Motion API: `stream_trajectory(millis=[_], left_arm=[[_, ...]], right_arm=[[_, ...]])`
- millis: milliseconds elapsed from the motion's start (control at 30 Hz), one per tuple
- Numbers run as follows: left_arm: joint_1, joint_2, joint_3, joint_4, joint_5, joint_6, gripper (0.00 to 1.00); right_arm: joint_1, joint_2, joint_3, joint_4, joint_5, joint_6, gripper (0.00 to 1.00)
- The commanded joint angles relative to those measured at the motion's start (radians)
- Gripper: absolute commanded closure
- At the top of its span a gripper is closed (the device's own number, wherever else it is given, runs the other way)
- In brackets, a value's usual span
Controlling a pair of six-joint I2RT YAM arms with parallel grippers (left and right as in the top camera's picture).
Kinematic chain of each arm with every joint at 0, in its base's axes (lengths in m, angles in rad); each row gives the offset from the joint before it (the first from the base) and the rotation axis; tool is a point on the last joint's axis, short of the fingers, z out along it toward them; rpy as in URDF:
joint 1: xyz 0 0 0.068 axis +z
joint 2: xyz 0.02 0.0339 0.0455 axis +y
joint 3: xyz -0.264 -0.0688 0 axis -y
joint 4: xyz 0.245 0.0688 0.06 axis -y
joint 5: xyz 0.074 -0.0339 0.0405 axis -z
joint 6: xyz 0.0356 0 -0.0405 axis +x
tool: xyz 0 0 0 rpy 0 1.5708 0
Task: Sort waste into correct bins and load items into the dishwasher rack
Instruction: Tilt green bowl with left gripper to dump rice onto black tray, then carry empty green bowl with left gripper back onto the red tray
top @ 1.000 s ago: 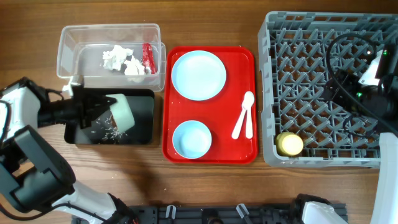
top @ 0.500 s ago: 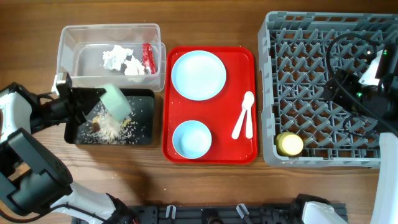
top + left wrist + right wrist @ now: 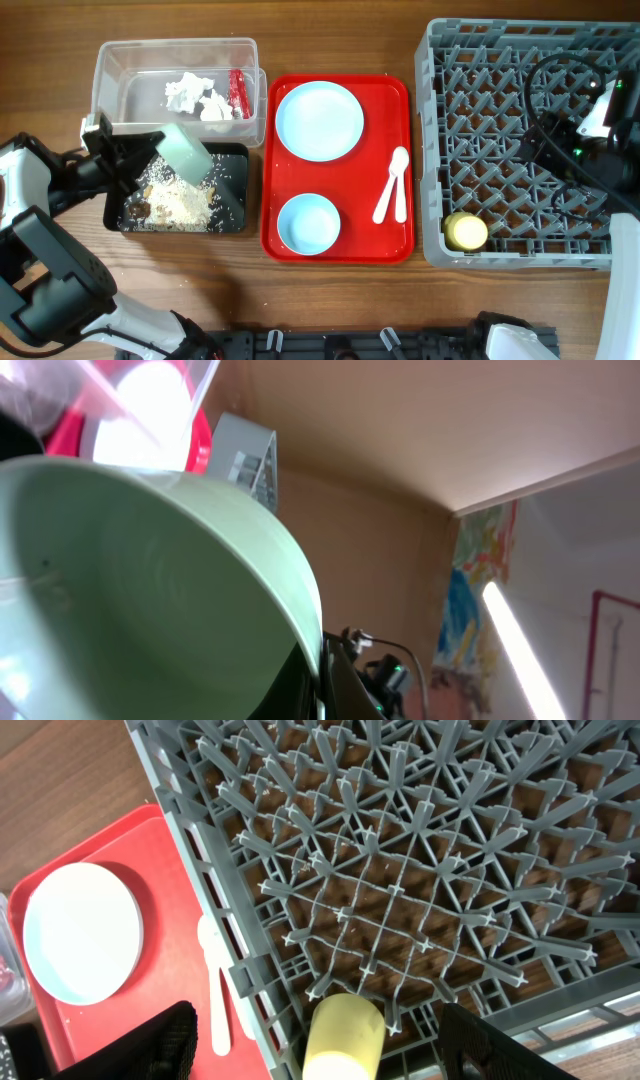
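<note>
Left gripper [image 3: 148, 166] clamps pale green bowl [image 3: 187, 155] | tilted, bare inside | rice [image 3: 178, 200] below

Green bowl [image 3: 184, 157] overhangs black tray [image 3: 237, 162]; rack [image 3: 520, 100] mostly free.

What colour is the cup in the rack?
Yellow; the cup shows best in the right wrist view.

Rice [image 3: 180, 200] in shallow tray [image 3: 236, 165]; cup [image 3: 465, 231] in rack [image 3: 520, 110]
</note>
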Motion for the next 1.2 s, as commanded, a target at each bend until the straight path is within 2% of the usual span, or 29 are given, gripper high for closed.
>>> stream_trajectory(millis=[0, 300, 367, 433, 467, 667, 800, 933, 1067, 1100, 1167], left_arm=[[0.007, -0.011, -0.006, 0.022, 0.045, -0.05, 0.96], [0.004, -0.011, -0.006, -0.011, 0.053, -0.058, 0.96], [0.003, -0.012, -0.006, 0.022, 0.054, -0.042, 0.96], [0.003, -0.007, -0.006, 0.074, 0.025, -0.098, 0.96], [0.003, -0.007, -0.006, 0.052, 0.007, -0.122, 0.96], [-0.022, -0.013, -0.006, 0.002, 0.003, -0.021, 0.96], [-0.066, -0.013, -0.006, 0.024, -0.083, 0.002, 0.96], [-0.161, -0.032, 0.001, 0.015, -0.08, 0.002, 0.96], [-0.349, -0.09, 0.053, 0.089, -0.08, -0.014, 0.96], [-0.406, -0.098, 0.079, 0.12, -0.089, -0.037, 0.96], [-0.533, -0.105, 0.145, 0.221, -0.167, -0.159, 0.96]], right_arm=[[-0.005, 0.004, 0.005, 0.003, -0.013, -0.019, 0.21], [-0.005, 0.004, 0.005, 0.003, -0.012, -0.019, 0.21], [-0.005, 0.004, 0.005, 0.003, -0.012, -0.019, 0.21], [-0.005, 0.004, 0.005, 0.006, -0.013, -0.019, 0.21], [-0.005, 0.004, 0.004, 0.006, -0.013, -0.019, 0.21], [-0.005, 0.004, 0.005, 0.004, -0.012, -0.02, 0.21], [-0.005, 0.004, 0.005, 0.003, -0.012, -0.02, 0.21], [-0.005, 0.004, 0.004, 0.004, -0.012, -0.02, 0.21], [-0.005, 0.004, 0.005, 0.004, -0.013, -0.019, 0.21], [-0.005, 0.004, 0.004, 0.004, -0.013, -0.019, 0.21], [-0.005, 0.004, 0.005, 0.002, -0.013, -0.019, 0.21]])
